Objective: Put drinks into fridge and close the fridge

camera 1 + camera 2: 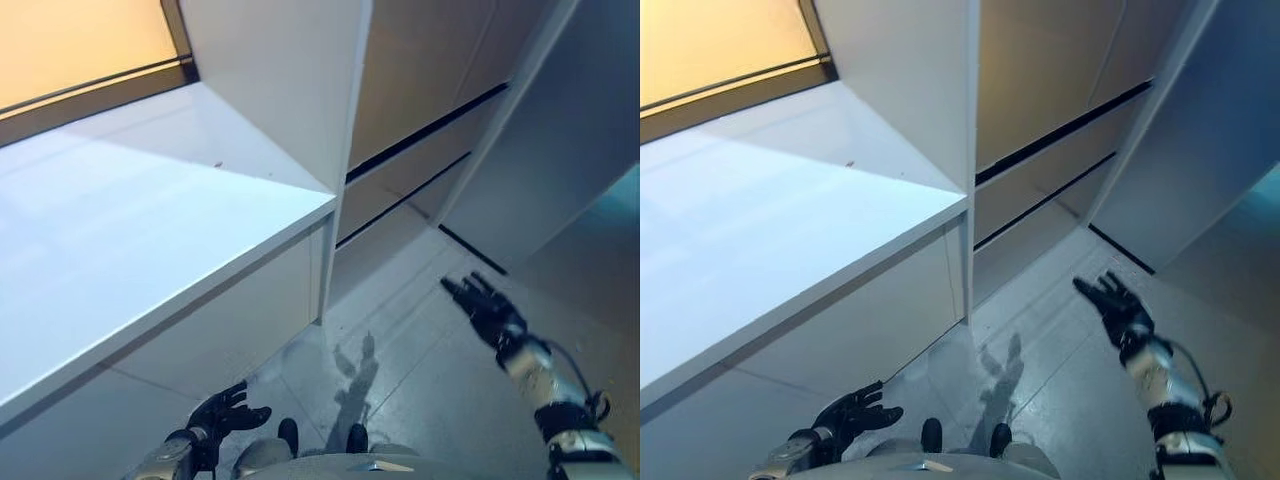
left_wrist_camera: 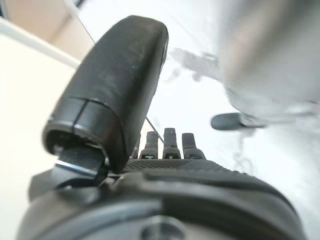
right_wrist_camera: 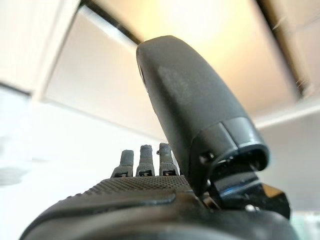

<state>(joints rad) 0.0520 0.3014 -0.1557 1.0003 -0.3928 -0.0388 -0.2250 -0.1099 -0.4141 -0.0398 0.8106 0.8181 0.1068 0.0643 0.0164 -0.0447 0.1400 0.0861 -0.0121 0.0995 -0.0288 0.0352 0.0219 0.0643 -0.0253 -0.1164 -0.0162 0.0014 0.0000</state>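
My right hand (image 1: 487,310) is raised at the right over the floor, fingers straight and open, holding nothing; it also shows in the right eye view (image 1: 1116,305) and in the right wrist view (image 3: 190,120). It points toward a tall white panel (image 1: 560,150) at the right that stands angled out from beige cabinet fronts (image 1: 430,90). My left hand (image 1: 225,412) hangs low at the bottom left beside the white counter's front, fingers relaxed and open, empty; it also shows in the left wrist view (image 2: 120,95).
A white counter (image 1: 130,230) fills the left, its front edge running to a white upright panel (image 1: 290,80). Beige drawer fronts with dark gaps (image 1: 420,165) stand behind. Glossy grey floor (image 1: 400,350) lies between counter and right panel.
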